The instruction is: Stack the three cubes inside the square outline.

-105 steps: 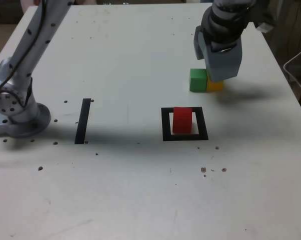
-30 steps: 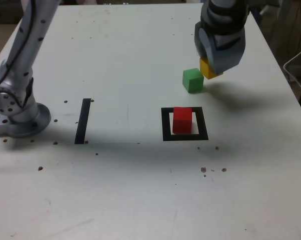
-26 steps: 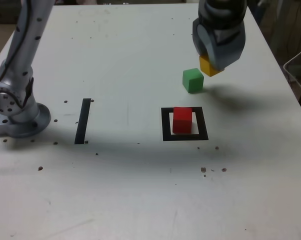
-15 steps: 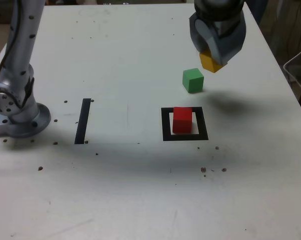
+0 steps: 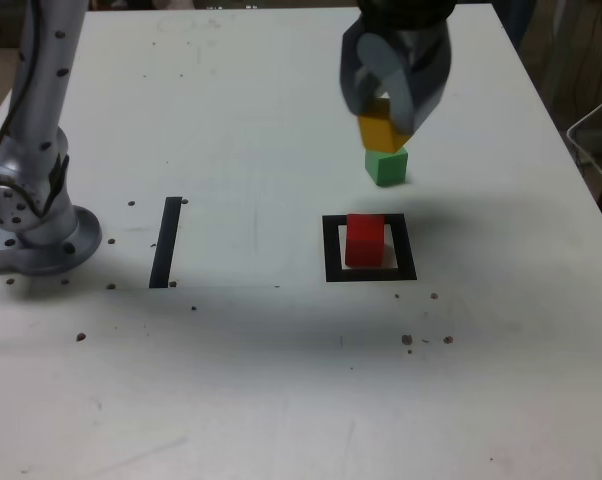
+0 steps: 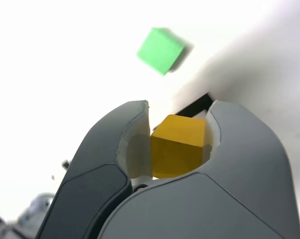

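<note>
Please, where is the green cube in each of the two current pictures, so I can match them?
Exterior view: the green cube is on the table, right of centre and partly hidden behind the raised yellow cube.
Wrist view: the green cube lies whole in sight, beyond the tips of the end effector.
Shared landmark: the yellow cube, held by the end effector in both views.

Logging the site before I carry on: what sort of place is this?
Probably a robotics lab or test bench: a pale tabletop with a black tape square, a tape strip and a mounted arm.
</note>
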Action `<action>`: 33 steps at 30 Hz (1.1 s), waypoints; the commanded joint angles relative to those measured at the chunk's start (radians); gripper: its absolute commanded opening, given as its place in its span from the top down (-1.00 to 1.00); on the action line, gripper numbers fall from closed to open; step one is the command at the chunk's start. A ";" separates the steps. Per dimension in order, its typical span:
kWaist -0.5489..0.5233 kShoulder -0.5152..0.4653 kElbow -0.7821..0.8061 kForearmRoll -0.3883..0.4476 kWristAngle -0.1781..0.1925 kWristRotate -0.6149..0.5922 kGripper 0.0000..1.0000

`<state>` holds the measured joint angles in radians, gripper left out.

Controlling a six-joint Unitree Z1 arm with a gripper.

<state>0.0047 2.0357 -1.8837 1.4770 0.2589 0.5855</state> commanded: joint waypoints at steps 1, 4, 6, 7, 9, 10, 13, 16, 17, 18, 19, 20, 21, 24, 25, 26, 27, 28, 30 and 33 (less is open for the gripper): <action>-0.012 -0.028 0.017 0.042 0.008 -0.075 0.62; -0.023 -0.057 0.037 0.091 0.018 -0.188 0.61; -0.032 -0.075 0.052 0.105 0.019 -0.253 0.61; -0.036 -0.080 0.060 0.108 0.018 -0.281 0.61; -0.047 -0.090 0.079 0.111 0.017 -0.342 0.61; -0.055 -0.095 0.090 0.110 0.016 -0.376 0.61; -0.079 -0.104 0.118 0.106 0.009 -0.473 0.61; -0.098 -0.101 0.127 0.095 -0.002 -0.539 0.62; -0.103 -0.098 0.126 0.092 -0.004 -0.554 0.62; -0.107 -0.094 0.125 0.089 -0.006 -0.567 0.62; -0.111 -0.089 0.124 0.086 -0.008 -0.580 0.62; -0.115 -0.085 0.123 0.084 -0.011 -0.592 0.62; -0.119 -0.081 0.122 0.082 -0.016 -0.604 0.63; -0.130 -0.073 0.119 0.081 -0.043 -0.646 0.64; -0.134 -0.072 0.118 0.081 -0.054 -0.659 0.64; -0.138 -0.072 0.116 0.080 -0.064 -0.673 0.65; -0.145 -0.073 0.114 0.080 -0.074 -0.691 0.65; -0.150 -0.074 0.113 0.080 -0.078 -0.706 0.65; -0.161 -0.074 0.111 0.082 -0.081 -0.739 0.65; -0.184 -0.074 0.109 0.084 -0.072 -0.797 0.66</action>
<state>-0.1664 1.9606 -1.7692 1.5481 0.1802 -0.1894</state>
